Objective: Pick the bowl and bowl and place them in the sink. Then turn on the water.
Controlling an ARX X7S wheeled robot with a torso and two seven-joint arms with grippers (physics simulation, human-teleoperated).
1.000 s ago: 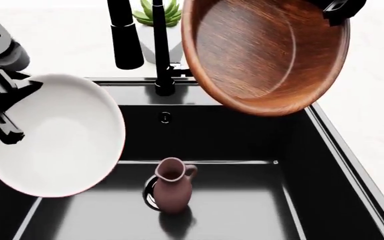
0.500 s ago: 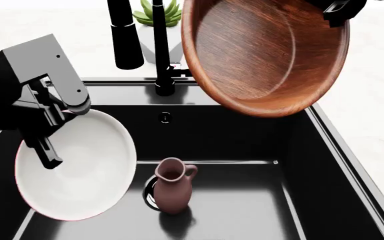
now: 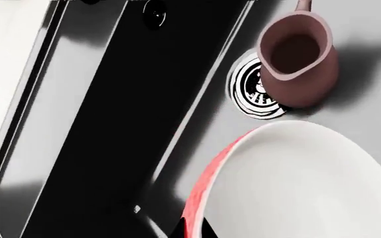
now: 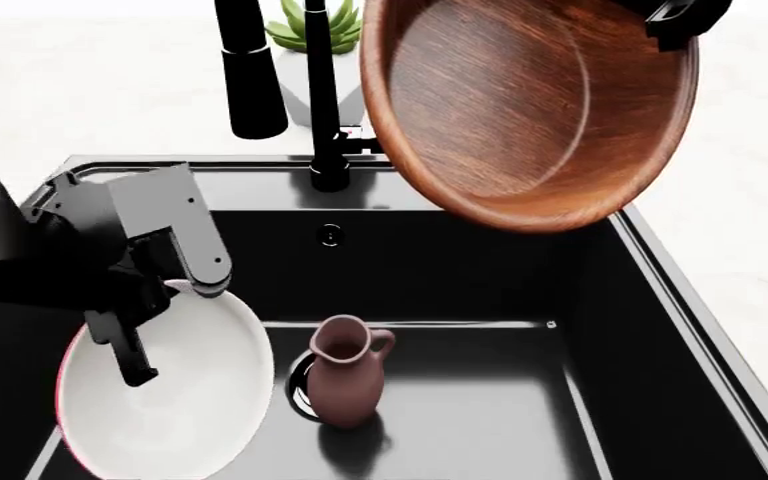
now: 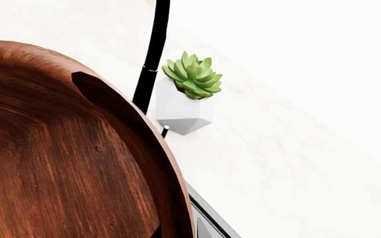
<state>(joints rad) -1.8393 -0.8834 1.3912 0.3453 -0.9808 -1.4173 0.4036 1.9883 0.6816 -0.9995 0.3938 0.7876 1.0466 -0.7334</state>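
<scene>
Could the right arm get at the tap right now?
Probably not. The right gripper is shut on the wooden bowl, which hangs tilted beside the tap and would likely hit it. It would have to put the bowl down first.

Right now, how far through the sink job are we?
Nothing finished yet. In hand: left gripper holds the red bowl low inside the sink, beside the pitcher; right gripper holds the wooden bowl high above it. Left: release both, turn on the tap.

Two bowls, one pitcher, one plant.
</scene>
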